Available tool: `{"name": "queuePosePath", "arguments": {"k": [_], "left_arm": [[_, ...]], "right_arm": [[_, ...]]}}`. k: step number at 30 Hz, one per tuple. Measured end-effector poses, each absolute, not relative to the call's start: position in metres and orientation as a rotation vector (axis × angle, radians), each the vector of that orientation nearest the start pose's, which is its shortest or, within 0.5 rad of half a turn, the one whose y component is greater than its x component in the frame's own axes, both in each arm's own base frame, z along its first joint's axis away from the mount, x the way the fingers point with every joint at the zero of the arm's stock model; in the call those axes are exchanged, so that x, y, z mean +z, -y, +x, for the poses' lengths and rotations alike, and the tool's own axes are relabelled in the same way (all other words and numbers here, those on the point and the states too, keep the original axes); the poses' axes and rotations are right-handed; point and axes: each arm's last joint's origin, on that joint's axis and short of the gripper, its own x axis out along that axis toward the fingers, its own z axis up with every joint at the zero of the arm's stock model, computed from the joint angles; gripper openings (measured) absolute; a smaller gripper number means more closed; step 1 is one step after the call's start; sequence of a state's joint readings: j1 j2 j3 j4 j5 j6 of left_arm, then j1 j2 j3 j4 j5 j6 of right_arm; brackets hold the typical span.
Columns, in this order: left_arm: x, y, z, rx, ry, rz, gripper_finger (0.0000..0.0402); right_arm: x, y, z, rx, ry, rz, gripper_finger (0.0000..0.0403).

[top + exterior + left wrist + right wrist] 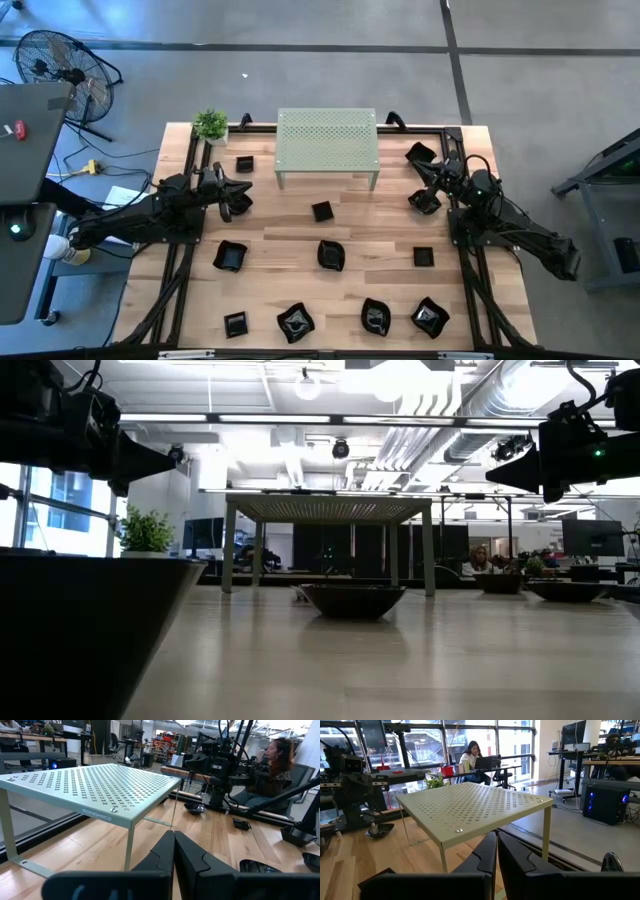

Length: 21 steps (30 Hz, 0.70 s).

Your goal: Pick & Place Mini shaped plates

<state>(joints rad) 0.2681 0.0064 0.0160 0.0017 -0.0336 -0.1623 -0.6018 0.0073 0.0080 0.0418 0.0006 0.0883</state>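
Observation:
Several tiny glossy black plates lie flat on the wooden table: a square one (321,211) mid-table, a wavy one (331,255) nearer, others along the near edge (296,321) and one by the plant (244,164). My left gripper (238,196) hovers shut at the table's left, pointing toward the green rack; its closed fingers (174,851) hold nothing. My right gripper (424,192) hovers shut at the right side, fingers (497,851) together and empty. A dark plate (425,204) lies right by it, partly hidden. In the low view a dish (352,598) rests on its base.
A pale green perforated rack (327,147) stands on legs at the far middle, with a small potted plant (211,124) at the far left corner. A black frame (190,150) edges the table. A fan (60,65) stands on the floor, and people sit beyond the table (280,765).

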Motion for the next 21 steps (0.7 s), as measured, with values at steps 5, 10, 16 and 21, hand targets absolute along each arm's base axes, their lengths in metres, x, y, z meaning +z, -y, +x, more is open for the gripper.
{"name": "queuePosePath", "arguments": {"k": [5,10,16,21], "left_arm": [[0.169,-0.026,0.093,0.292,0.036,-0.16,0.0001],[0.172,-0.025,0.094,0.25,0.065,-0.157,0.0001],[0.178,-0.024,0.094,0.205,0.138,-0.239,0.0001],[0.193,-0.025,0.092,0.226,0.283,-0.355,0.0001]], "right_arm": [[0.17,0.055,0.08,-0.6,0.067,0.073,0.0012],[0.17,0.055,0.08,-0.6,0.068,0.073,0.0012],[0.17,0.055,0.08,-0.6,0.068,0.073,0.0012],[0.17,0.055,0.08,-0.6,0.068,0.073,0.0012]]}}
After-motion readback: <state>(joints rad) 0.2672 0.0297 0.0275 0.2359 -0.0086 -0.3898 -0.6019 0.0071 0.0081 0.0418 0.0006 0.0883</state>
